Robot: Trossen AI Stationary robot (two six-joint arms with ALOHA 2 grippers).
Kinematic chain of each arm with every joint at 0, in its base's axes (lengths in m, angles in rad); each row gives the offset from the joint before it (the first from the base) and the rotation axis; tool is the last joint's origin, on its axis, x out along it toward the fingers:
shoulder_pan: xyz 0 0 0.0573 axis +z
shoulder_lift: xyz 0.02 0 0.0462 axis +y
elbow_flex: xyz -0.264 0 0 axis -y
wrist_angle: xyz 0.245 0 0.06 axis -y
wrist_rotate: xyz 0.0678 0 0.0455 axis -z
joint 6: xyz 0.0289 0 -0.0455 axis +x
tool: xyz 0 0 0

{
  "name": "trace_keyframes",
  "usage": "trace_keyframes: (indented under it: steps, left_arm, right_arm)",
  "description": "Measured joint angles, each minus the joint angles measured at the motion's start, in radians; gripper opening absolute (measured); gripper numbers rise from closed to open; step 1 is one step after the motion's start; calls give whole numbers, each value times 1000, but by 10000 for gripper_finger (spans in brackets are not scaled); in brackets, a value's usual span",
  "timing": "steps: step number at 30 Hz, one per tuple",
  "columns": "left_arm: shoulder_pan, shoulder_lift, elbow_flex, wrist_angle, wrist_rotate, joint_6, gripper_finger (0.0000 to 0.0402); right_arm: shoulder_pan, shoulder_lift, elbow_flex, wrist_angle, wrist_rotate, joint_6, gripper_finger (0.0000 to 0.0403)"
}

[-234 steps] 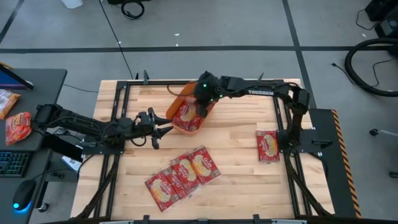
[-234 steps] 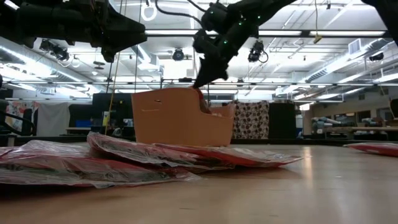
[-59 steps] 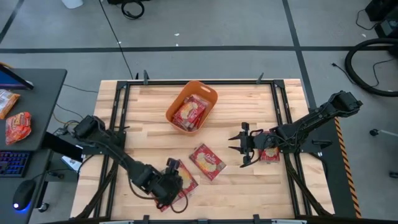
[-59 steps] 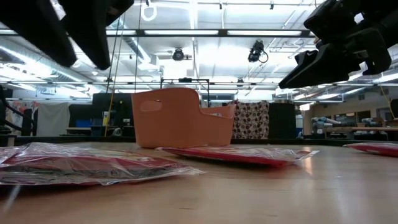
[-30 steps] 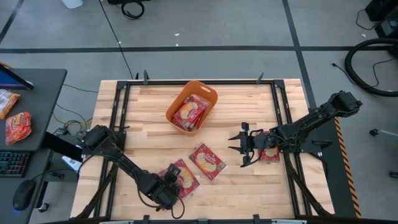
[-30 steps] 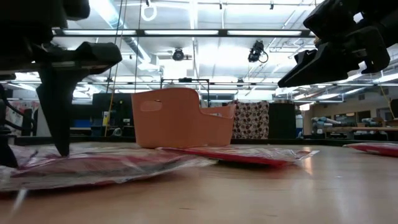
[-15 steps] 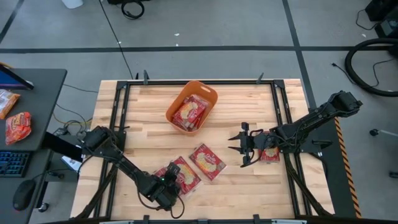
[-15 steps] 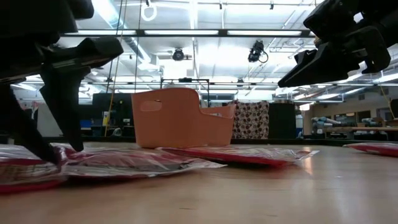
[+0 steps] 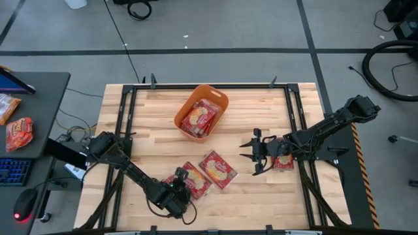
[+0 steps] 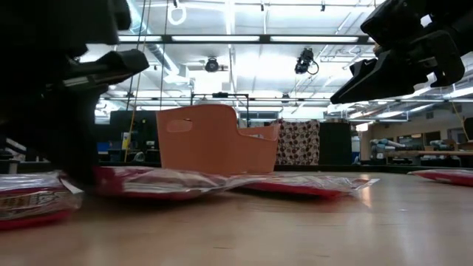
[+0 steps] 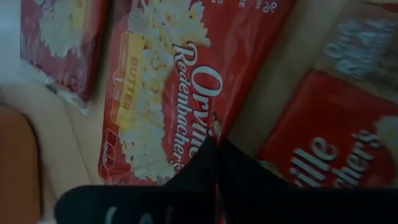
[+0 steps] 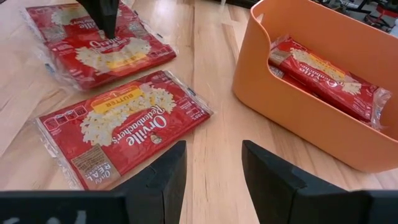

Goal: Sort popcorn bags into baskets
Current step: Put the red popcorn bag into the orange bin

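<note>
Left arm reaches low across the near-left of the wooden table [image 9: 150, 130]. Left gripper [image 9: 175, 193] is down at the near edge, its dark fingers [image 11: 211, 168] pressed together, pinching the edge of a flat glossy red popcorn bag with a cream-yellow butter panel [image 9: 189, 182]. In the left wrist view the fingertips meet over that bag's [image 11: 180, 81] red border. The low view shows this bag [image 10: 159, 181] with its held end lifted slightly off the wood.

Just right of it, across a narrow strip of bare wood, lies a second flat red popcorn bag [image 9: 218, 169], flat on the table, tilted. The right wrist view has it [image 12: 121, 124] closest to that camera, label up, with the held bag [image 12: 99, 43] beyond.

Far centre: orange plastic tub with rounded corners and low walls [image 9: 219, 99], set at an angle. Several red popcorn bags [image 9: 199, 119] lie stacked inside; the exact count is unclear. In the right wrist view one packet [image 12: 323, 78] leans against the tub's inner wall [image 12: 292, 118].

Right side: right gripper [image 9: 251, 151] hovers above the table, well apart from the tub, fingers [image 12: 273, 180] partly open, holding nothing. Under the right arm, near the table's right edge, another red popcorn bag [image 9: 283, 162] lies partly hidden.
</note>
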Motion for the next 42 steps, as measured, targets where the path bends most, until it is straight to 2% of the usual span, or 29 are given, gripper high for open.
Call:
trace_keyframes:
  steps: [3, 7, 14, 16, 20, 24, 27, 31, 34, 38, 42]
  left_arm:
    - [24, -2, 28, -54, 6, -23, 5]
    - [74, -2, 149, -179, 25, 12, 4]
    - [230, -2, 426, -370, 226, 26, 3]
    - [270, -2, 523, -441, 252, 8, 3]
    - [354, -5, 707, -560, 244, -87, 3]
    - [442, -7, 809, -625, 132, -225, 3]
    - [514, -7, 821, -629, 46, -358, 6]
    - [623, -4, 787, -645, 63, -479, 9]
    - [703, 1, 714, -641, 100, -494, 7]
    - [805, 1, 609, -627, 101, -493, 8]
    - [888, 1, 549, -572, 131, -463, 25]
  right_arm:
    - [0, 0, 0, 0, 0, 0, 160]
    - [0, 0, 0, 0, 0, 0, 160]
    - [0, 0, 0, 0, 0, 0, 159]
    - [0, 0, 0, -3, 0, 0, 159]
    - [0, 0, 0, -30, 1, 1, 159]
    - [0, 0, 0, -31, 4, 0, 159]
    - [0, 0, 0, -31, 5, 7, 159]
    - [0, 0, 0, -31, 6, 9, 159]
    - [0, 0, 0, -31, 7, 9, 159]
    - [0, 0, 0, -31, 7, 9, 159]
    - [0, 0, 0, -31, 7, 9, 159]
